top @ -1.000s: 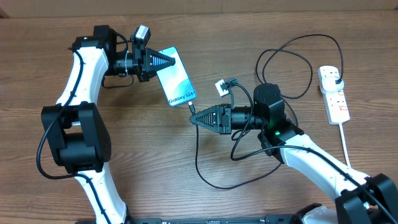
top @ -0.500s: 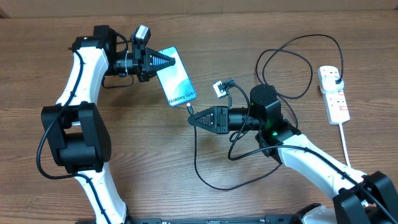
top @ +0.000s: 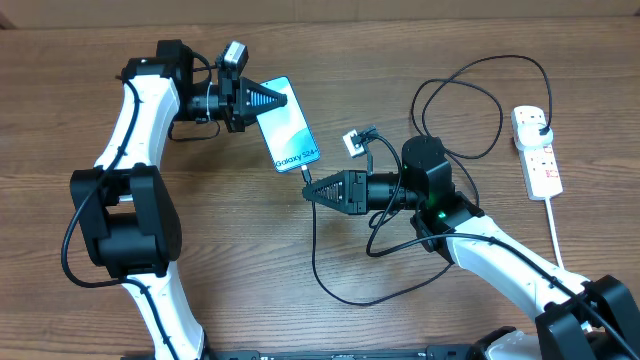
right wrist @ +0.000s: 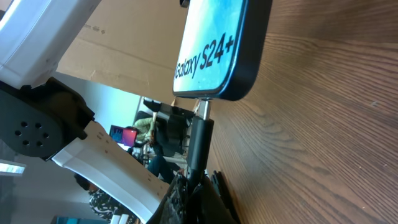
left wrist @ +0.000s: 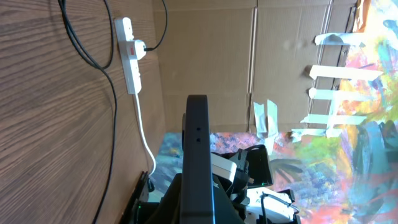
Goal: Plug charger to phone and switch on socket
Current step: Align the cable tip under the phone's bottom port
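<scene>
The phone with its lit blue screen is held off the table by my left gripper, which is shut on its top end. In the left wrist view its black edge runs up between the jaws. My right gripper is shut on the charger connector, whose metal tip touches the phone's bottom port. The black charger cable loops on the table and runs to a plug in the white socket strip.
The socket strip also shows in the left wrist view, with its thick white cord running toward the front edge. A cardboard wall stands behind the table. A small white camera is mounted by my right wrist.
The left gripper has shifted the phone slightly right and down, toward the connector. The right gripper has moved a little left over the second.
</scene>
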Available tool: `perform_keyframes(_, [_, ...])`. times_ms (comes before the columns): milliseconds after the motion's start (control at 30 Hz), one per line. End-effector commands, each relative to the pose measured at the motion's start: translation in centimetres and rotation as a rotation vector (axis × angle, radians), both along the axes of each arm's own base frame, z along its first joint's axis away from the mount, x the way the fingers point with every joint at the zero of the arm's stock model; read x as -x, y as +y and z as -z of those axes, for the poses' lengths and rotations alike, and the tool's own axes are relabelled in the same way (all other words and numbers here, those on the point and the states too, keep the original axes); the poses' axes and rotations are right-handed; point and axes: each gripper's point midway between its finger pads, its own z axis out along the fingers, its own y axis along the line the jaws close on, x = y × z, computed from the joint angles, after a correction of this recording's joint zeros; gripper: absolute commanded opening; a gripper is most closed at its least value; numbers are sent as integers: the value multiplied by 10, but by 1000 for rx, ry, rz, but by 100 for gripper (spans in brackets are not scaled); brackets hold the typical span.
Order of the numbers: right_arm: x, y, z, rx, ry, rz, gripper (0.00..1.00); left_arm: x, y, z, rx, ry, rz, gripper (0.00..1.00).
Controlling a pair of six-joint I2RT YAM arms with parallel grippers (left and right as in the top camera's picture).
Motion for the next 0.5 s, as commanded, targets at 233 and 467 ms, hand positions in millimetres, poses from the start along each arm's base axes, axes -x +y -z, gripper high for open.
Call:
perform_keyframes(233, [0,1,4,5,6,8,4,1,-6,-15,33,-19,14,4])
perform_keyframes(467, [0,1,4,5,3,7,4,1,-6,-16,33,-19,14,4])
